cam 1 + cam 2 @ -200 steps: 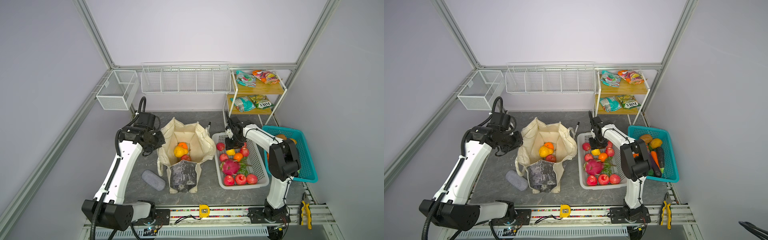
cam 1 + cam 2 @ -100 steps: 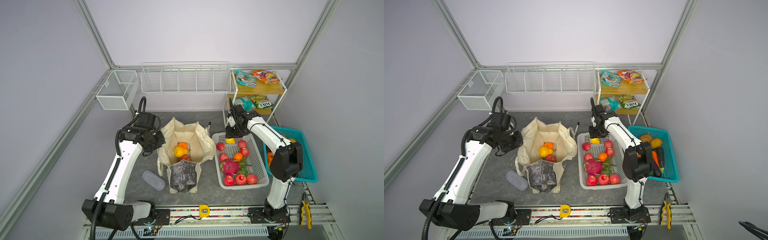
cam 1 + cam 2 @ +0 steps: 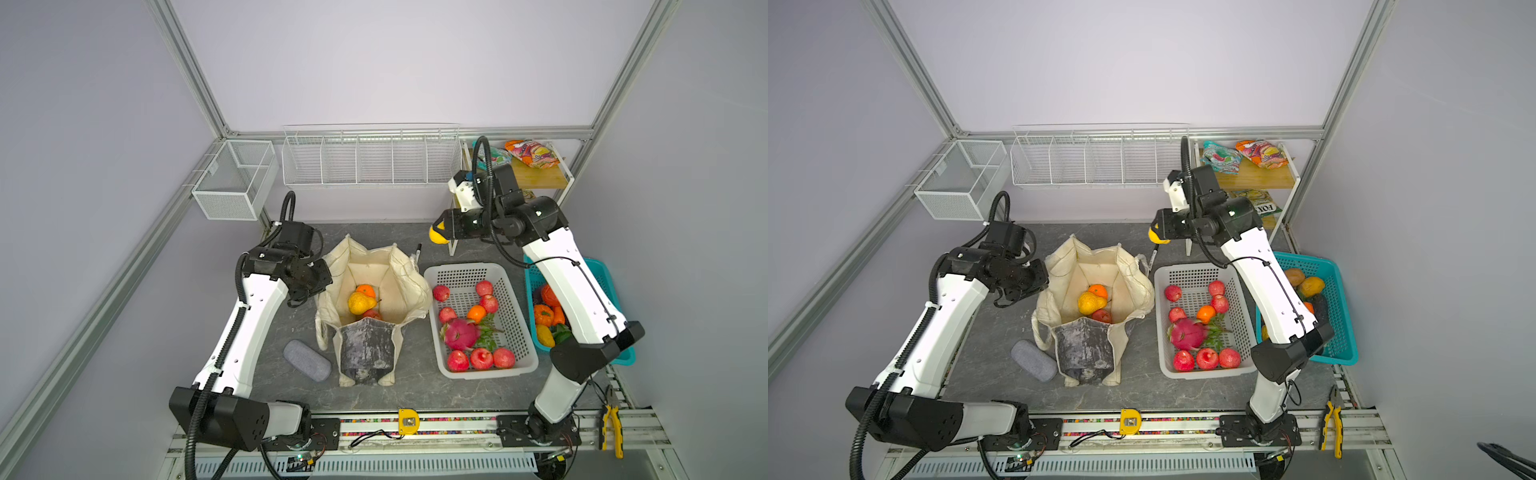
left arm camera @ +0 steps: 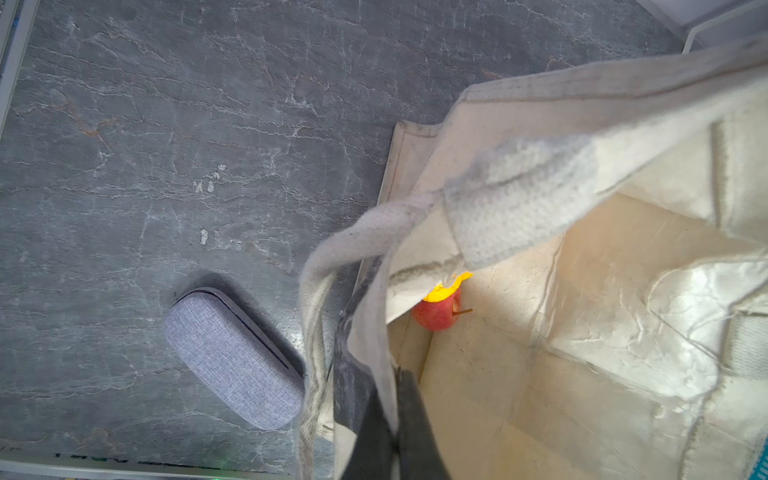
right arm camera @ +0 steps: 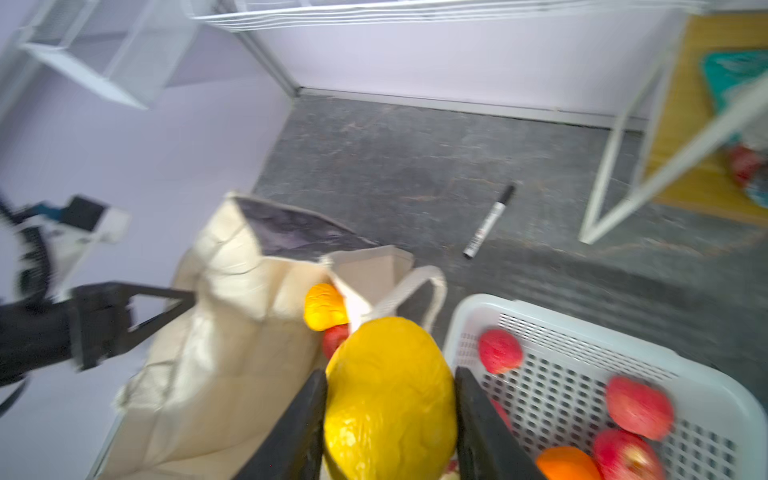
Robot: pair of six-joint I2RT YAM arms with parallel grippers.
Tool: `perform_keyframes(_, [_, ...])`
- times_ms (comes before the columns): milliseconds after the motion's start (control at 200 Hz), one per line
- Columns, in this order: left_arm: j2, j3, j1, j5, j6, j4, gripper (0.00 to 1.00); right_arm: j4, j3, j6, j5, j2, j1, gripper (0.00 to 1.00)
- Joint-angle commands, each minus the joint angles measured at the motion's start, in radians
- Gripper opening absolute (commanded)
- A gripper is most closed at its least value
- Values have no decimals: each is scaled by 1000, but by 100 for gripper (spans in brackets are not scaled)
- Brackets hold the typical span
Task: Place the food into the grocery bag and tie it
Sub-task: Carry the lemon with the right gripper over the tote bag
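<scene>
Grey case (image 3: 306, 360) lies flat on the table just left of the grocery bag (image 3: 399, 282).
Bag: cream canvas, standing mid-table with its mouth spread open and the dark marbled panel facing the front rail. One handle (image 4: 316, 332) hangs down its left side.
Inside, bunched together: orange (image 3: 365, 290), yellow pear (image 3: 360, 302), red apple (image 3: 371, 314).

Left arm: forearm slopes up from the base to the bag's left rim. Left gripper (image 4: 399, 399) is pinched tight on the rim fabric.

Right arm: raised, wrist about level, reaching left past the far end of the white basket (image 3: 469, 272). Right gripper (image 5: 390, 374) is clamped on a glossy yellow lemon (image 5: 386, 415), one jaw on each side. The lemon is airborne off the bag's far right corner, near the marker (image 5: 490, 222).
White basket holds the remaining apples (image 3: 481, 358). Teal basket (image 3: 602, 274) sits to its right.

Versus a second ago: the right gripper was down in the white basket at the lemon. It's now lifted clear and swung toward the bag. Left arm and bag unchanged.
</scene>
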Motion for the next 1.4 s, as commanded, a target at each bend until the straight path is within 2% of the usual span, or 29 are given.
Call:
perform_keyframes(0, [10, 36, -2, 8, 8, -15, 0, 49, 2, 66, -72, 48, 102, 46])
perform_keyframes(200, [-11, 35, -3, 2, -5, -17, 0, 50, -8, 17, -133, 171, 257, 46])
perform_keyframes(345, [-25, 25, -3, -4, -16, -18, 0, 21, -39, -62, -140, 256, 307, 47])
perform_keyframes(520, [-41, 5, -3, 0, -31, -11, 0, 75, -134, -97, -115, 303, 314, 47])
perform_keyframes(730, [-37, 14, -3, -2, -33, -15, 0, 153, -226, -77, -111, 339, 324, 47])
perform_keyframes(1395, [-40, 23, -3, -3, -31, -21, 0, 177, -278, -111, -18, 433, 353, 47])
